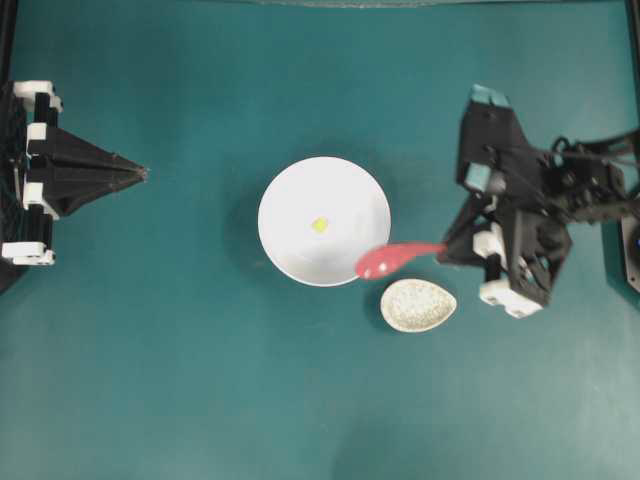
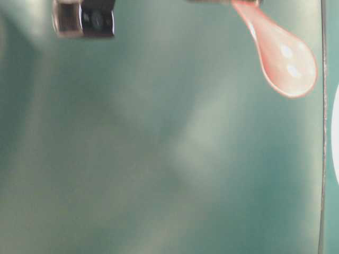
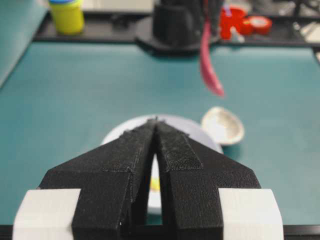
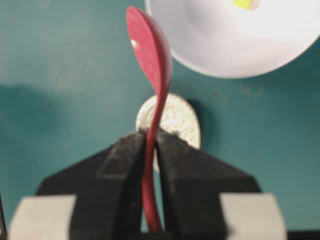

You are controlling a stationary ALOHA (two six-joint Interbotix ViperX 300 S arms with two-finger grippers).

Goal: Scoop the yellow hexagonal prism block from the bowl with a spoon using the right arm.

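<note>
The white bowl (image 1: 290,215) sits mid-table with the tiny yellow block (image 1: 320,225) lying in its middle. My right gripper (image 1: 446,251) is shut on the handle of the pink-red spoon (image 1: 385,260). The scoop hangs over the bowl's near-right rim, clear of the block. In the right wrist view the spoon (image 4: 152,55) stands edge-on between the jaws of the gripper (image 4: 151,135), short of the bowl (image 4: 225,40) and block (image 4: 245,4). My left gripper (image 1: 143,172) is shut and empty, far left of the bowl. It (image 3: 156,121) points at the bowl (image 3: 120,132).
A small speckled egg-shaped dish (image 1: 418,305) lies just below the spoon, right of the bowl. It also shows in the right wrist view (image 4: 182,122). Beyond the table's far edge stand a yellow container (image 3: 66,15) and red items (image 3: 240,20).
</note>
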